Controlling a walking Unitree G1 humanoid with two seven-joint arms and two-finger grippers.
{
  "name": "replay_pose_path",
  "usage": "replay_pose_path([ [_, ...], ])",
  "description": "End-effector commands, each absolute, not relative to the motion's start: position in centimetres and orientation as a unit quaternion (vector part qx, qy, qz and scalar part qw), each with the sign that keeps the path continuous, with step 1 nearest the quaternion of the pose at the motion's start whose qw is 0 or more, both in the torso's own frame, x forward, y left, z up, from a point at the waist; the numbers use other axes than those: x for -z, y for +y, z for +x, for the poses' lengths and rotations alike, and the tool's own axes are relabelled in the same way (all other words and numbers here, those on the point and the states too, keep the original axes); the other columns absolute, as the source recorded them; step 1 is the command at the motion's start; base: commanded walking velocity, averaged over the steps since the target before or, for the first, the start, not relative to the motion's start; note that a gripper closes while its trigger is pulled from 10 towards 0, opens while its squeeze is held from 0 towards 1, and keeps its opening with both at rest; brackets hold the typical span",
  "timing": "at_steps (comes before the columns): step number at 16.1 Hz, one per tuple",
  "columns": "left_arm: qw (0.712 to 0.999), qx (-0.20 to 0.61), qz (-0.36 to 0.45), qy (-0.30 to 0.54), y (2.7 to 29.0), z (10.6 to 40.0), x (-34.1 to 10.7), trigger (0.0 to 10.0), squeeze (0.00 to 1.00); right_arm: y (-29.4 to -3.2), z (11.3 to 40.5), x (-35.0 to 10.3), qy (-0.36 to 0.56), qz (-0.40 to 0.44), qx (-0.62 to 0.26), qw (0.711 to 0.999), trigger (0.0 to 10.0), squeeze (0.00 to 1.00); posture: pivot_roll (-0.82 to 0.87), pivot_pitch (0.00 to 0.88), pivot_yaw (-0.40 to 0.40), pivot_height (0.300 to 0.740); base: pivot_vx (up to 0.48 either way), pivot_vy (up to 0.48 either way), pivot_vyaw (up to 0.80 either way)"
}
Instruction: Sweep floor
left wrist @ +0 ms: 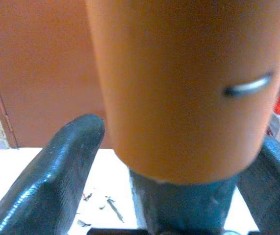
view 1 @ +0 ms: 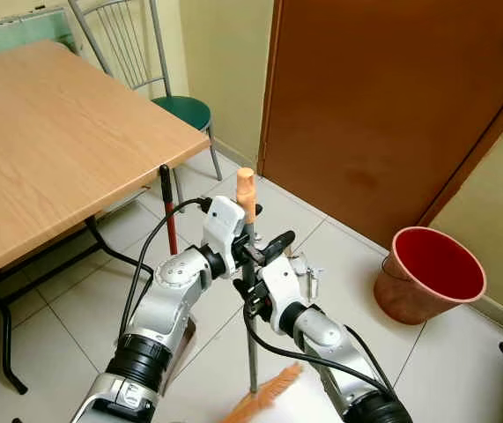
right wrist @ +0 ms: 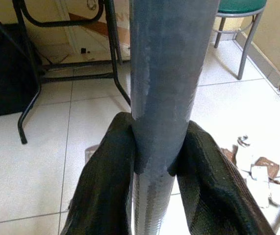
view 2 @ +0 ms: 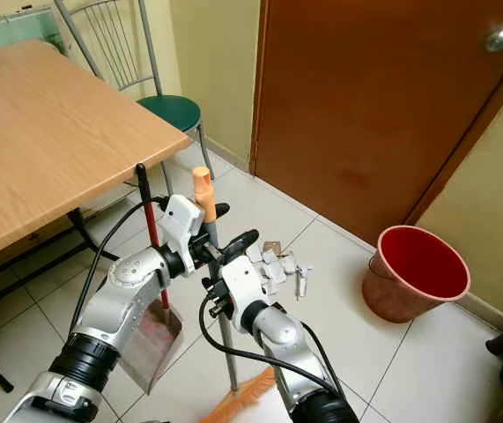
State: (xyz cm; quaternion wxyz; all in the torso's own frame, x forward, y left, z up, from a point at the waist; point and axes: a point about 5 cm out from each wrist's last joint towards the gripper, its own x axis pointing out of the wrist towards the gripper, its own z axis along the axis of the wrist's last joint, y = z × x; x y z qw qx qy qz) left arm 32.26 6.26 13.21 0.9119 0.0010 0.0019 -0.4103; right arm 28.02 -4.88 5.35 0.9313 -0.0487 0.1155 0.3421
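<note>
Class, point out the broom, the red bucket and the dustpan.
broom (view 1: 246, 192), left eye view, orange handle cap
bucket (view 1: 403, 295), left eye view, outer wall
dustpan (view 2: 157, 339), right eye view, pan

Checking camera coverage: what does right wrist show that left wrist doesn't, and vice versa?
Right wrist alone: the right claw clamped on the grey broom pole, table legs, a green chair, paper scraps on the floor. Left wrist alone: the left claw around the pole's orange cap, the brown door. Both: white floor tiles.
</note>
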Motion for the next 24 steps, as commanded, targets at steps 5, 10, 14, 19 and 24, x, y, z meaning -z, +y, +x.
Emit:
replay_pose_path([
  [5, 0.921, 0.388, 0.009, -0.045, 5.6, 33.3, -15.2, 10.0, 0.00, -4.1, 28.2, -5.5, 0.105, -0.061, -0.348, 0.930, 1.3, 0.00, 0.08, 0.062, -0.014, 0.740, 0.000, 0.000, 0.00],
  [10, 0.922, 0.385, -0.012, -0.040, 5.1, 33.1, -14.8, 5.6, 0.00, -4.2, 28.3, -5.4, 0.108, -0.053, -0.339, 0.933, 1.1, 0.00, 0.07, 0.067, -0.014, 0.740, 0.000, 0.000, 0.00],
  [14, 0.922, 0.386, -0.030, -0.035, 4.6, 32.7, -14.7, 7.1, 0.00, -4.3, 28.5, -5.4, 0.107, -0.051, -0.328, 0.937, 1.2, 0.00, 0.07, 0.067, -0.014, 0.740, 0.000, 0.000, 0.00],
  [19, 0.921, 0.387, -0.040, -0.024, 4.3, 32.1, -14.0, 7.4, 0.00, -4.3, 29.0, -5.6, 0.101, -0.048, -0.312, 0.943, 1.1, 0.00, 0.08, 0.073, -0.013, 0.740, 0.000, 0.000, 0.00],
  [24, 0.922, 0.384, -0.045, -0.023, 4.3, 32.0, -14.0, 1.7, 0.00, -4.4, 29.2, -5.6, 0.101, -0.049, -0.305, 0.946, 0.9, 0.00, 0.08, 0.075, -0.015, 0.740, 0.000, 0.000, 0.00],
])
